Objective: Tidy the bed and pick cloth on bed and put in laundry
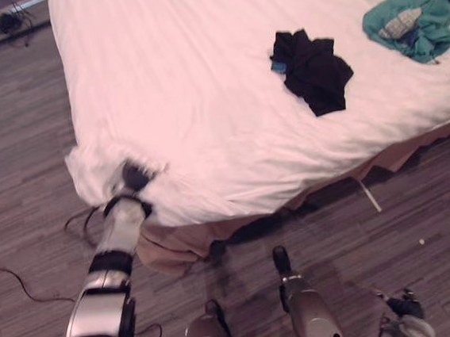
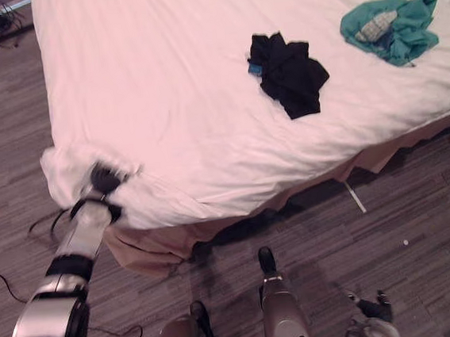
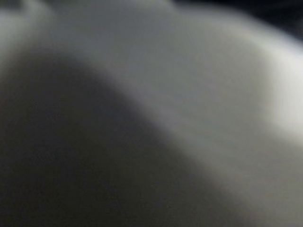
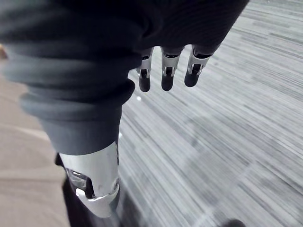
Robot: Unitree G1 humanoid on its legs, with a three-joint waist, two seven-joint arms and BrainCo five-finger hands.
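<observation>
Grey plank floor [image 1: 16,157] runs round the bed [image 1: 200,75], whose white sheet [image 1: 232,160] lies mostly smooth. A black cloth [image 1: 314,70] sits crumpled near the middle of the bed, and a teal cloth [image 1: 419,26] is bunched well apart from it, toward the far right edge. At the near left corner the left hand [image 1: 134,177] seems pushed into the rumpled sheet; whether it grips I cannot tell. The right hand [image 1: 404,308] hangs low over the floor, fingers [image 4: 164,75] loose and holding nothing.
</observation>
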